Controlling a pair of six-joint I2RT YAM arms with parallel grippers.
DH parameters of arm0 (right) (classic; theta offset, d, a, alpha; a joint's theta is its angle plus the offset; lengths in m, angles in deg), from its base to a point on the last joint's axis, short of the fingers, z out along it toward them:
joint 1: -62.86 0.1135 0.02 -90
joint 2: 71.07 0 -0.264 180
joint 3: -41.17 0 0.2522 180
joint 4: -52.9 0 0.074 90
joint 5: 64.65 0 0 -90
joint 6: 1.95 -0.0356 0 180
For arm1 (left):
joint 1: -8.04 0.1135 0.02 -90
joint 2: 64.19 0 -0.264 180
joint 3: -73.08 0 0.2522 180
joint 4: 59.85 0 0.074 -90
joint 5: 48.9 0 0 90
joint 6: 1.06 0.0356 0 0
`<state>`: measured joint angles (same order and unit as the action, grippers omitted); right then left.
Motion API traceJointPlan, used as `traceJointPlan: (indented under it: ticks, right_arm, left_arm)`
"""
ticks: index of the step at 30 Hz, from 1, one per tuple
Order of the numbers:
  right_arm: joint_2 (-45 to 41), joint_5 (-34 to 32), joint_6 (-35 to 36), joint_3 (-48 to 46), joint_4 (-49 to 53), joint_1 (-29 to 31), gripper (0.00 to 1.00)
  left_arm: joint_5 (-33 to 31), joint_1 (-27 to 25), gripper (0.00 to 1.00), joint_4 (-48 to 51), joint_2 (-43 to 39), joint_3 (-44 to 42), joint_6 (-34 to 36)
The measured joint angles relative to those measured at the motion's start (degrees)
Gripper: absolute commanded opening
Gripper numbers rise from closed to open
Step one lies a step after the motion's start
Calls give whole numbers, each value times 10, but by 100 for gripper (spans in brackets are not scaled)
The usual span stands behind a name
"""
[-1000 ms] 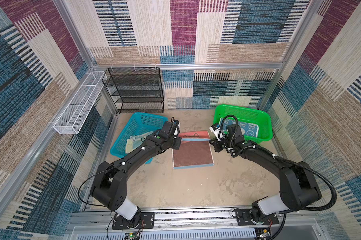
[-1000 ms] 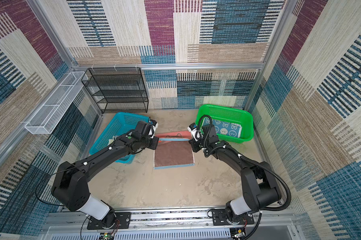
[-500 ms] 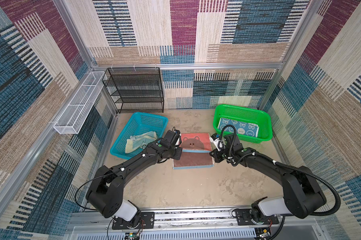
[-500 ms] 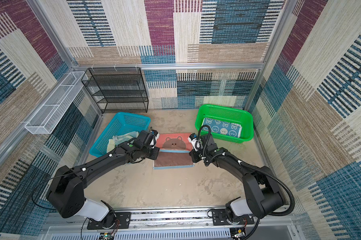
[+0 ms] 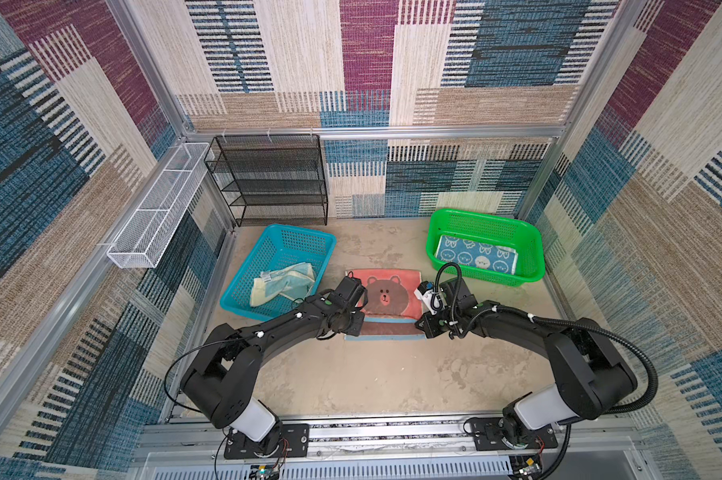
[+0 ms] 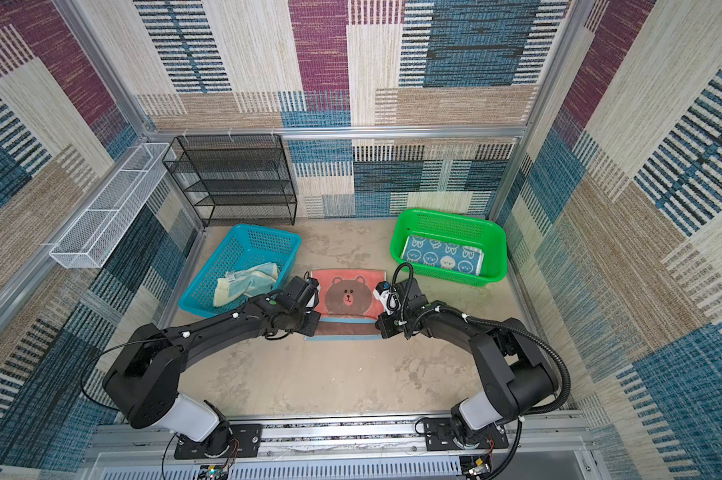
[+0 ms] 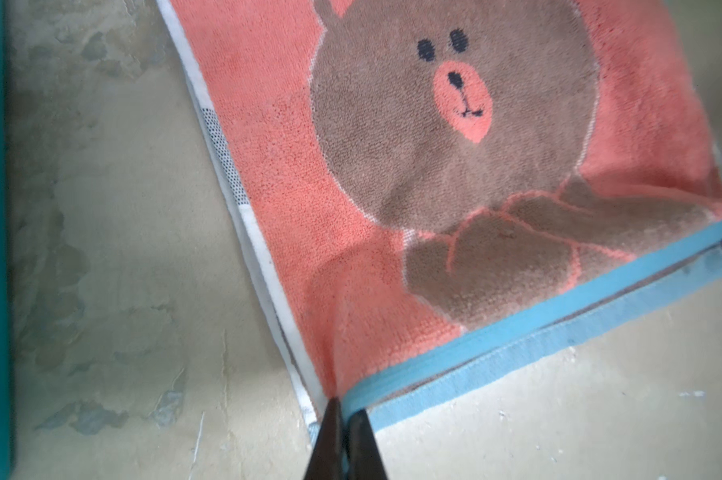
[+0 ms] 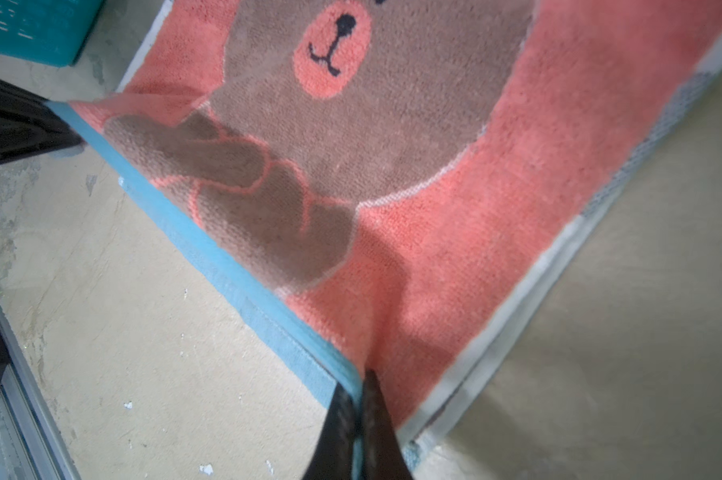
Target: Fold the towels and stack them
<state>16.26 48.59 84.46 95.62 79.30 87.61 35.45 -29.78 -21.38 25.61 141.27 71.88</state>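
**Item 1: coral bear towel** [image 5: 386, 296]. Centre of both top views, on the worktop [image 5: 372, 374], between the two baskets.
- Change: a second ago its far edge was lifted at the upper end of the cloth, and the brown reverse lay exposed.
- Now the bear-face layer is drawn down the frame over that reverse. Only a brown strip and a blue hem remain uncovered along the lower edge.
- The left arm [image 5: 276, 328] and right arm [image 5: 513, 322] reach less far up the frame than they did then.

**Item 2: left jaws.** Clenched on the lower-left corner of the folded-over layer, where the blue hem meets the white side edge. The left wrist view shows the tips pinched tight on the cloth.

**Item 3: right jaws.** Clenched on the lower-right corner of the same layer, at the blue hem, as the right wrist view shows. The upper hem lies just short of the lower one.

**Item 4: blue basket** [image 5: 243, 291]. Left of the bear towel. Holds one crumpled cloth [image 5: 282, 282], cream and pale blue.

**Item 5: green basket** [image 5: 530, 249]. Upper right of the bear towel. Holds the blue towel with white rabbit faces [image 5: 475, 257], folded and lying flat on the basket floor.

**Item 6: black mesh rack** [image 5: 274, 178]. Against the back wall, above the blue basket in the frame.

**Item 7: white wire tray** [image 5: 155, 212]. Fixed along the left wall.
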Motion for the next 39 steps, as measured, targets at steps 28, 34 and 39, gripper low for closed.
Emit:
traceJointPlan:
  ticks: [28, 34, 39]
  right_arm:
    - [-111, 72, -38, -56, 0, 1, 48]
    - [-163, 28, -76, -50, -22, 1, 48]
    - [-151, -60, -115, -18, -37, 1, 49]
  left_arm:
    - [-34, -39, 42, 43, -171, -81, -72]
    - [-48, -37, 47, 41, -172, -57, -69]
    - [-56, -28, 52, 30, -128, -12, -51]
